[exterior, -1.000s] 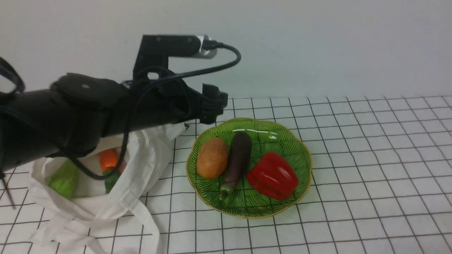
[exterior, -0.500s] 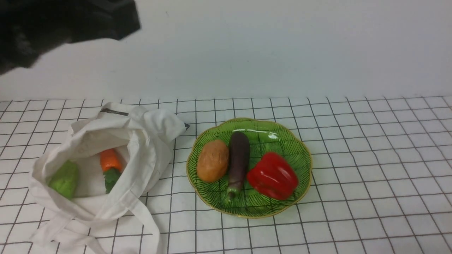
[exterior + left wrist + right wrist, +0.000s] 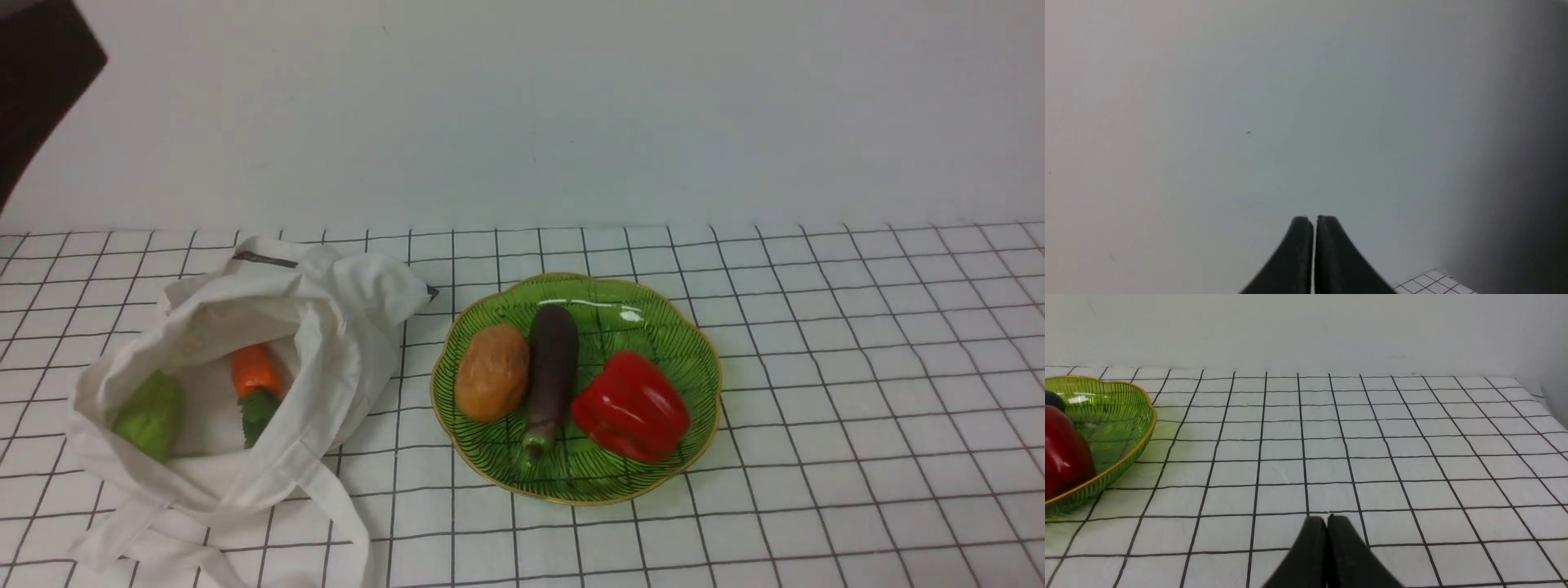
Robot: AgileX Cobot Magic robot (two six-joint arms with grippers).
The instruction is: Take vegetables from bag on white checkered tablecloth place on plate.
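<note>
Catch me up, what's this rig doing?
Unloading toy vegetables from the cloth bag onto the green plate. Potato, eggplant and red pepper are on the plate; the carrot and a light green lumpy one are in the bag. Nothing is being handled right now: left claw is shut and empty, up off the cloth, and right claw is shut and empty too.

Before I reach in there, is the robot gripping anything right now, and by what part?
No, nothing is held: both the left tool and right tool are shut and empty.
</note>
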